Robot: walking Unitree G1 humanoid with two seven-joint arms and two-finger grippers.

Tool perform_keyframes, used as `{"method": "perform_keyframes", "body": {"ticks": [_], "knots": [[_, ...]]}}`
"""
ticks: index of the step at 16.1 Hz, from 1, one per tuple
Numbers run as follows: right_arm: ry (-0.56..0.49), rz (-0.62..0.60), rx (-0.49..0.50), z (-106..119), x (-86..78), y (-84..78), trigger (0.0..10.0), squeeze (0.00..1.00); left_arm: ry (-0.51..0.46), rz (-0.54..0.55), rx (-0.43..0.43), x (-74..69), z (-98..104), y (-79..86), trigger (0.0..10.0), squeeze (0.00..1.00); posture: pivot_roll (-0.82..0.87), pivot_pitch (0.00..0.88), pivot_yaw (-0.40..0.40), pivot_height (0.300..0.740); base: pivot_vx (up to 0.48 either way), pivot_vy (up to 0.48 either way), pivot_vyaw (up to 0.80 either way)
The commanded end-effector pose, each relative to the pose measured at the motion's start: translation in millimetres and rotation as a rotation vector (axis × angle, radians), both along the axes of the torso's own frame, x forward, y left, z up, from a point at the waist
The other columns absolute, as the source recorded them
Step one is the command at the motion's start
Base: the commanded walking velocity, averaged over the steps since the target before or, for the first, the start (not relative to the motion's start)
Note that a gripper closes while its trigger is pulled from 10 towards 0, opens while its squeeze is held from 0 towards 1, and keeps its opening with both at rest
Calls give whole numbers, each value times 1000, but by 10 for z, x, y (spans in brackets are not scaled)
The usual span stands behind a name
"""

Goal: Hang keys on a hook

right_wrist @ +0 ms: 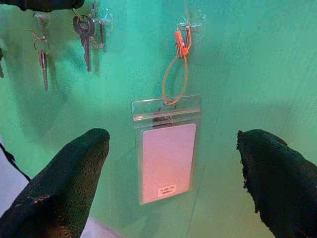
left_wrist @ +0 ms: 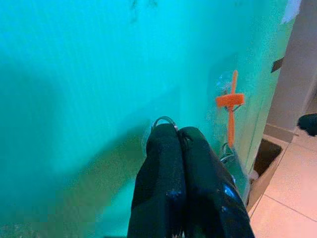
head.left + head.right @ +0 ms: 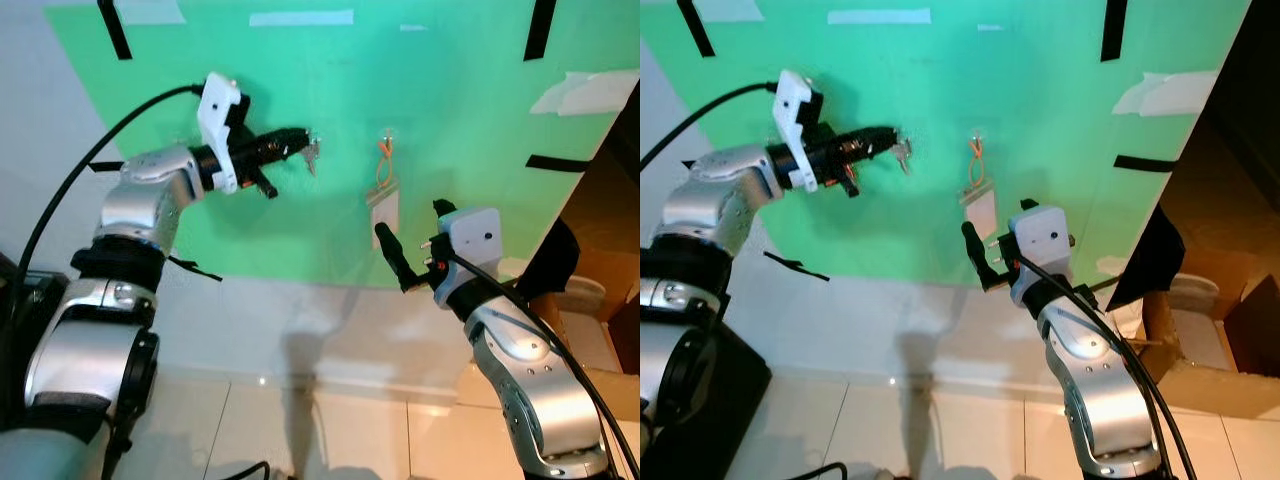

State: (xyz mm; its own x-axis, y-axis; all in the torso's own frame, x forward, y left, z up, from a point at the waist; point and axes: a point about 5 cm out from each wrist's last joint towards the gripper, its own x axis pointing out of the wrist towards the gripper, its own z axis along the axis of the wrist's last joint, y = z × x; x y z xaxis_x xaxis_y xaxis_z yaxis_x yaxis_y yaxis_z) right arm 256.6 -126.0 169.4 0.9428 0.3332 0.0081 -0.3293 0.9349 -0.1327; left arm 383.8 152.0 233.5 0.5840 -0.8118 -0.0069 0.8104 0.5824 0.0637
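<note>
My left gripper [image 3: 303, 143] is raised against the green wall sheet [image 3: 450, 100], shut on the ring of a bunch of keys [image 3: 312, 155]. A silver key [image 1: 85, 34] dangles from the ring right beside a clear stick-on hook [image 1: 101, 20]; whether the ring is over it I cannot tell. A smaller key [image 1: 42, 57] hangs further along under those fingers. The key ring [image 2: 165, 120] peeks over the closed fingertips [image 2: 163, 148]. My right gripper [image 3: 415, 235] is open, lower right, pointed at a card holder [image 1: 166, 163] hung by an orange loop [image 1: 174, 74].
The card holder's own clear hook [image 3: 388, 135] is right of the keys. Black tape strips [image 3: 555, 163] and white tape [image 3: 300, 17] hold the sheet. An open cardboard box [image 3: 590, 330] stands at the right on the pale tiled floor [image 3: 300, 430].
</note>
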Motion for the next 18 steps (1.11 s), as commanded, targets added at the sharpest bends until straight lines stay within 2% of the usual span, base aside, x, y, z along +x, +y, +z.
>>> {"method": "perform_keyframes", "body": {"ticks": [1,4,11,18], "knots": [[-39,16,8,103,3,44,10000,0,-31,49,31,49,60,30,10000,0,-55,0,133,740,0,0,0],[-39,15,6,102,3,51,10000,0,-33,106,75,102,17,47,10000,0,-56,0,137,740,0,0,0],[-42,9,11,98,30,63,10000,0,-41,90,101,121,-66,-65,10000,0,-48,0,138,740,0,0,0],[-43,9,14,96,49,78,10000,0,-43,157,165,162,-101,-23,10000,0,-39,0,137,740,0,0,0]]}}
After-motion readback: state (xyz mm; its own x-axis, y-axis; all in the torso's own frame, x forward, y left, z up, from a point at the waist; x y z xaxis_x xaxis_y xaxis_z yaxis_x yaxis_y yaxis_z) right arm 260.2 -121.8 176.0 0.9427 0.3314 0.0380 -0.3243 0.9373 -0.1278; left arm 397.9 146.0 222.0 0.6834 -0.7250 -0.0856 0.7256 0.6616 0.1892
